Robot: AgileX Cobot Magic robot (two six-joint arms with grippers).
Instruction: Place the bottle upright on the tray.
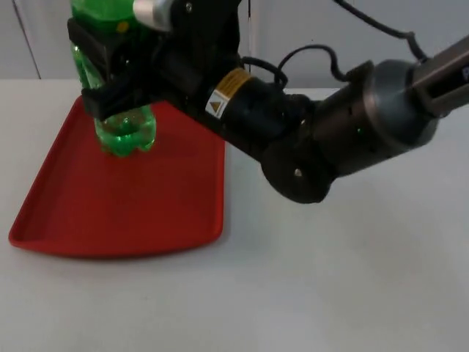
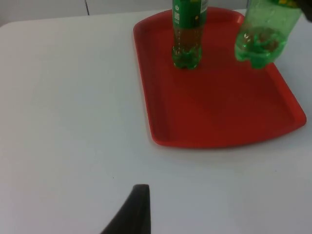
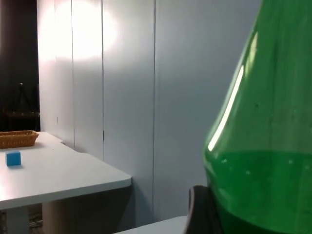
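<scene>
The white table (image 1: 352, 293) was seen carrying a red tray (image 1: 124, 213) toward its left side, the tray's far edge close to the table's far edge by the grey partition wall (image 1: 308, 29). The right arm (image 1: 344, 139) was stretched across the table from the right, and its right claw (image 1: 110, 81) was closed around a green plastic bottle (image 1: 124, 132), held upright above the far part of the tray. In the left wrist view the held bottle's base (image 2: 261, 46) appeared to hang a little above the tray floor, though actual contact could not be ruled out. In the right wrist view the green wall of the bottle (image 3: 263, 146) was seen close up, with liquid in its lower part.

A second green bottle (image 2: 187, 34) was already standing upright on the far part of the tray, just beside the held one. The left claw (image 2: 134, 209) waited over the bare table, well apart from the tray's near left corner; whether it was open or closed could not be told.

The task was judged nearly finished: the bottle was gripped, upright and over the tray, and only lowering, release and withdrawal seemed left.

A yellow warning label (image 1: 223, 95) with a triangle symbol was seen on the right arm; its text could not be read. The standing bottle carried a green label (image 2: 187, 7) with white marks that could not be read.
</scene>
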